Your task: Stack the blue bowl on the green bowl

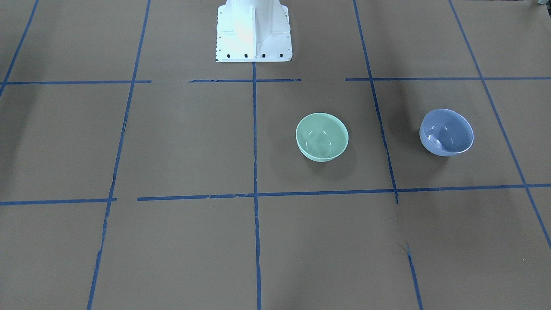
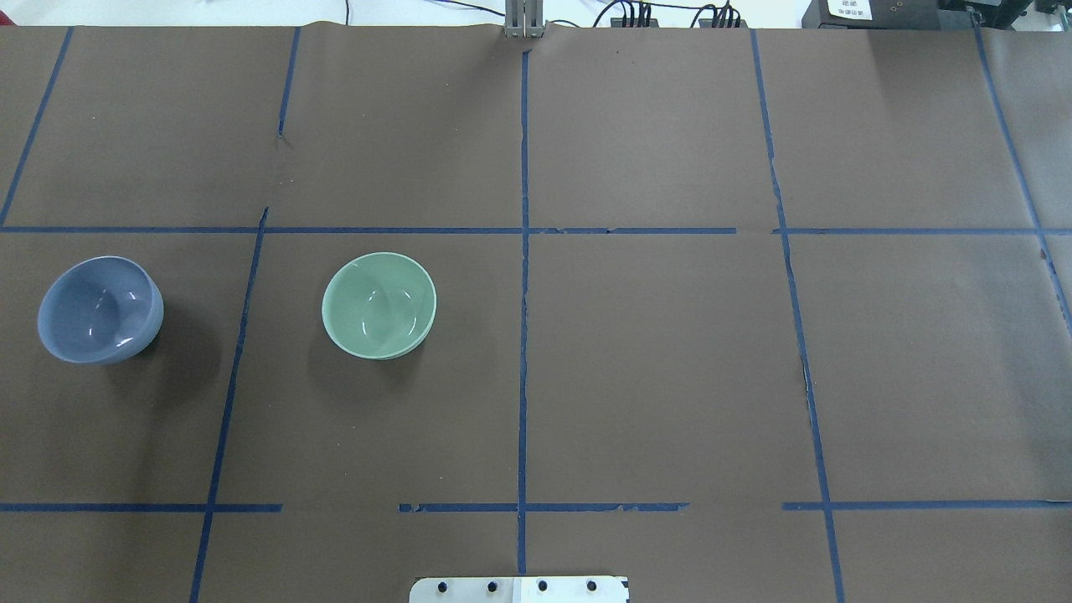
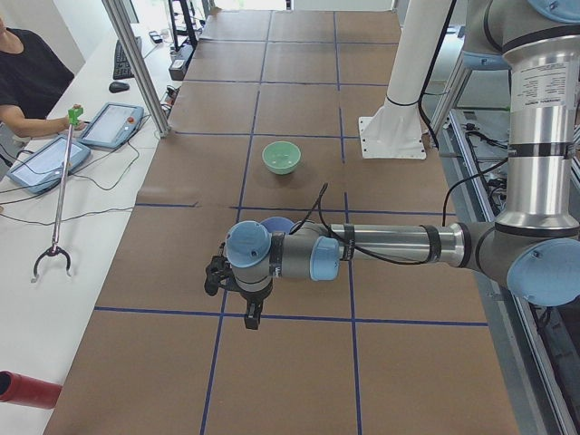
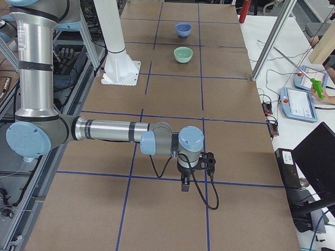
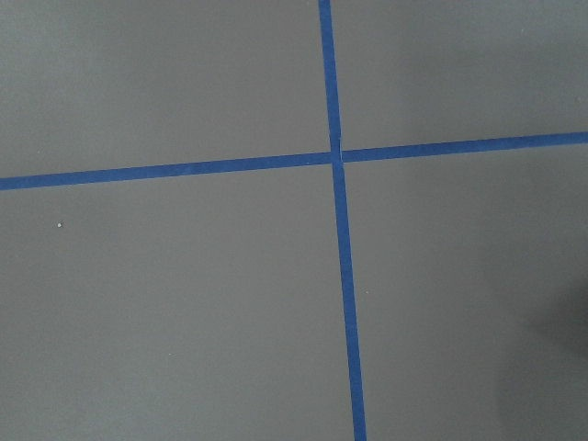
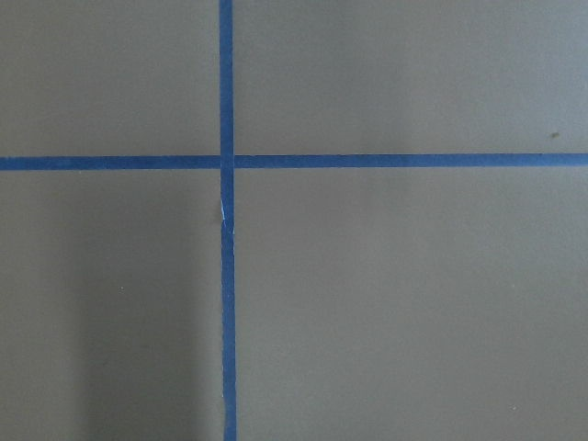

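Note:
The blue bowl (image 2: pixel 99 310) stands upright and empty on the brown table, far on the robot's left side; it also shows in the front view (image 1: pixel 446 132). The green bowl (image 2: pixel 378 305) stands upright and empty about one grid square to its right, apart from it, and also shows in the front view (image 1: pixel 322 137). My left gripper (image 3: pixel 217 275) shows only in the left side view, high above the table near the blue bowl. My right gripper (image 4: pixel 209 159) shows only in the right side view, far from both bowls. I cannot tell whether either is open or shut.
Blue tape lines (image 2: pixel 523 335) grid the brown paper. The robot's white base (image 1: pixel 254 34) stands at the table's middle edge. Both wrist views show only paper and tape crossings. An operator's grabber tool (image 3: pixel 54 258) and tablets (image 3: pixel 109 125) lie on the side bench.

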